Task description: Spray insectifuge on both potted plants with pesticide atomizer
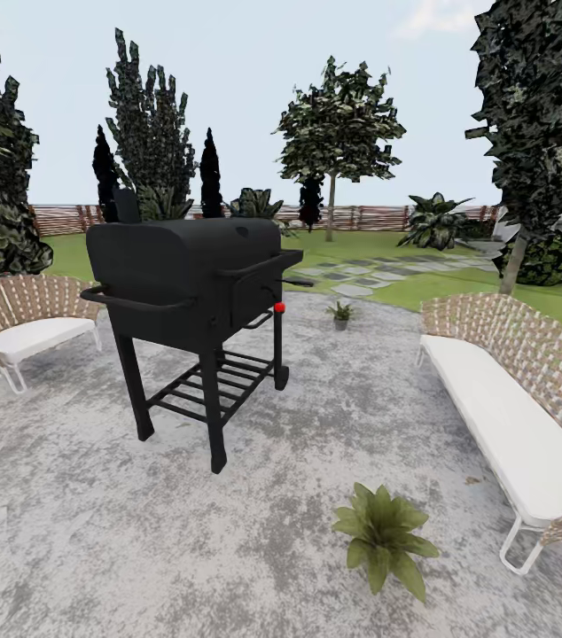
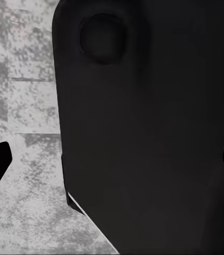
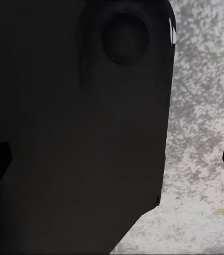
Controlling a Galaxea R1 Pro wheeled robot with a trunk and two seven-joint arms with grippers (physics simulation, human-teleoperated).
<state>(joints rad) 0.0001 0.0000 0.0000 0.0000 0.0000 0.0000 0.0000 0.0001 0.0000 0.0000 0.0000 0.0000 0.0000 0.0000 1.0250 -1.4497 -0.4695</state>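
Grey mottled patio [image 1: 68, 532] lay ahead of you; black grill [image 1: 188, 283] stood between two wicker seats, likely hiding the atomizer; I could not tell how your jaws stood

Garden patio [image 1: 95, 532], black grill [image 1: 188, 283], wicker seats [image 1: 511, 399], lawn [image 1: 458, 288]

Head camera stands high, facing forward and down across the patio [image 1: 68, 523]; grill [image 1: 188, 283] near centre, lawn and fence far. Both wrist cameras point down, pressed close against a dark robot body panel [image 2: 144, 133], sharing the same mottled paving beneath.
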